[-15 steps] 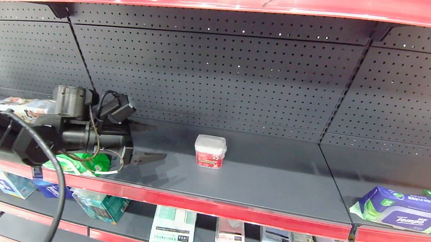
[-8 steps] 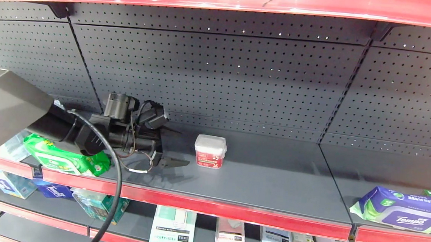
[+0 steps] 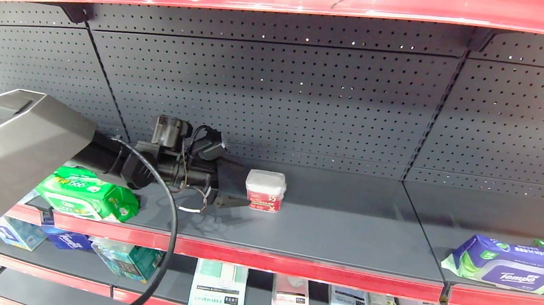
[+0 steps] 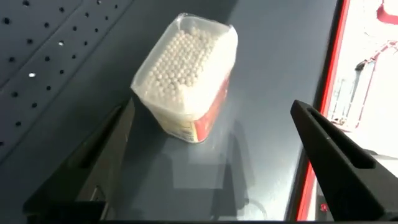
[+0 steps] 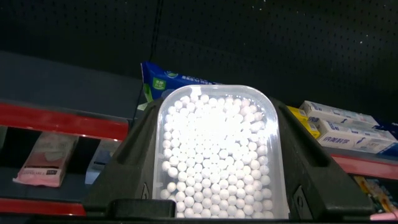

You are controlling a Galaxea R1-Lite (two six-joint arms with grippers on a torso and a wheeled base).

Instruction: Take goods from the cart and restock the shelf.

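A small clear box of cotton swabs [image 3: 265,190] with a red label stands on the dark grey shelf [image 3: 334,224], left of the middle. My left gripper [image 3: 245,183] lies low over the shelf at the box's left side. It is open, and its fingertips reach the box's edges. In the left wrist view the same box [image 4: 186,81] sits just inside the spread fingers [image 4: 336,162]. My right gripper [image 5: 217,112] is shut on a second box of cotton swabs [image 5: 217,162], lid toward the camera.
A green wipes pack [image 3: 87,197] lies on the shelf under my left arm. A purple wipes pack [image 3: 508,269] sits at the far right. A perforated back panel [image 3: 281,91] closes the rear. Bare shelf stretches right of the box. Packets fill the lower shelf [image 3: 219,287].
My left arm has travelled right along the shelf, bringing its open gripper from beside the green pack up to the cotton swab box. The box has not moved.
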